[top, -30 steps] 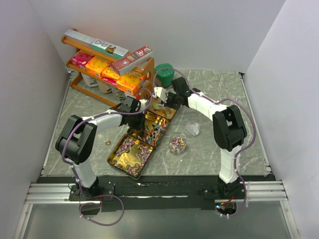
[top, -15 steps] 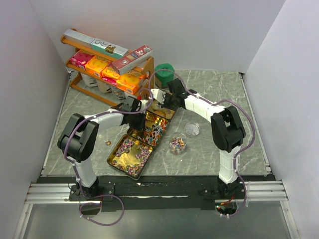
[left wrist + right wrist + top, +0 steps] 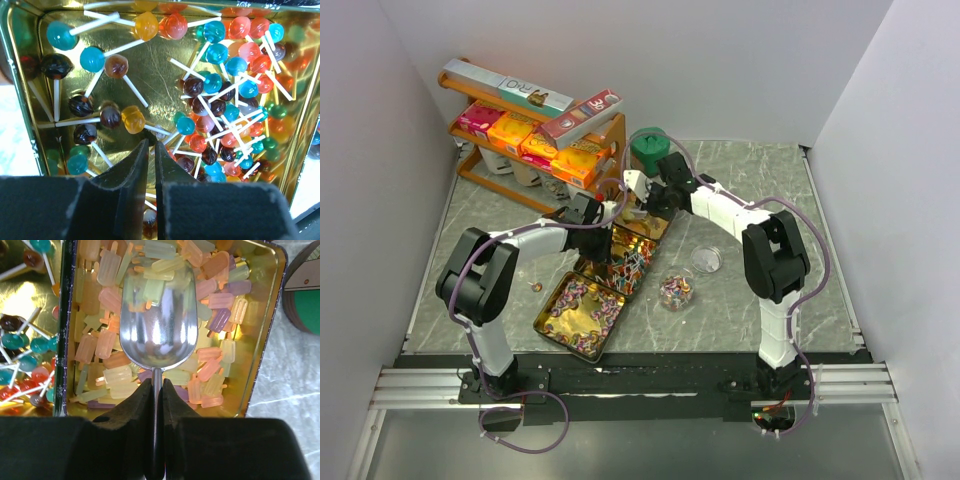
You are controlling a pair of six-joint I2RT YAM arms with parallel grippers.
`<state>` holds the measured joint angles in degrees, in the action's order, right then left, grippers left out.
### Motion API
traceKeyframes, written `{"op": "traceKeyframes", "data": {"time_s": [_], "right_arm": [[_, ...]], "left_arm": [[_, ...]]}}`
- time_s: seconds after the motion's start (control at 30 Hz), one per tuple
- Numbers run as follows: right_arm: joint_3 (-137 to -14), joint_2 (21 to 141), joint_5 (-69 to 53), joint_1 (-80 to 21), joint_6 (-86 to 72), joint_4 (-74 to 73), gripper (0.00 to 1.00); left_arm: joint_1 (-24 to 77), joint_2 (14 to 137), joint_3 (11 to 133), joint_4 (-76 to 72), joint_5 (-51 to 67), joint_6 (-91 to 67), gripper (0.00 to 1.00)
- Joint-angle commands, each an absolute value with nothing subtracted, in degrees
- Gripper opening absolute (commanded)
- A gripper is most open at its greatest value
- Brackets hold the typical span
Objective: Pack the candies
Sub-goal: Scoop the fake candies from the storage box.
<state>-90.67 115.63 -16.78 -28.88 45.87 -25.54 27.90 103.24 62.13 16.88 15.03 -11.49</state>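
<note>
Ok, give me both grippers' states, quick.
Left gripper: nearly closed over the lollipops; any grip unclear.
Right gripper: closed on the metal scoop.

The grey marbled table point(image 3: 770, 300) carries an orange wooden rack point(image 3: 619, 140) at far left, a green round tin point(image 3: 648, 151) beside it, three open gold tins point(image 3: 551, 300) in a diagonal row, a small glass jar point(image 3: 687, 291), a clear round lid point(image 3: 706, 259) and a stray sweet point(image 3: 535, 286).

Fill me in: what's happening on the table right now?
The right gripper is shut on the handle of a metal scoop, its bowl over the gold tin of pastel popsicle-shaped candies. The left gripper hangs over the neighbouring tin of lollipops, jaws almost together; whether they pinch a stick is unclear. A small glass jar on the table already holds some candies.
</note>
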Motion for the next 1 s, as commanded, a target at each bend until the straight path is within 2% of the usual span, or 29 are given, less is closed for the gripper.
{"op": "traceKeyframes", "data": {"time_s": [0.0,0.27,0.57,0.77,0.97], "right_arm": [[-89.3,117.86,-30.5,-31.91,40.7,-19.78,0.0],[-87.28,118.04,-29.71,-31.9,32.97,-18.54,0.0],[-92.02,120.85,-26.81,-31.9,25.76,-23.28,0.0],[-88.34,119.53,-22.42,-32.08,21.28,-19.87,0.0],[-79.65,115.76,-18.02,-32.96,19.95,-10.47,0.0]], "left_arm": [[28.21,103.62,64.07,16.0,15.12,-11.25,0.16],[28.21,104.15,64.6,16.26,15.29,-11.16,0.15],[28.21,104.06,64.95,16.35,15.56,-11.34,0.14],[28.21,103.54,64.86,16.26,15.82,-11.51,0.14],[28.21,103.18,65.04,16.26,16.17,-11.78,0.14]]}}
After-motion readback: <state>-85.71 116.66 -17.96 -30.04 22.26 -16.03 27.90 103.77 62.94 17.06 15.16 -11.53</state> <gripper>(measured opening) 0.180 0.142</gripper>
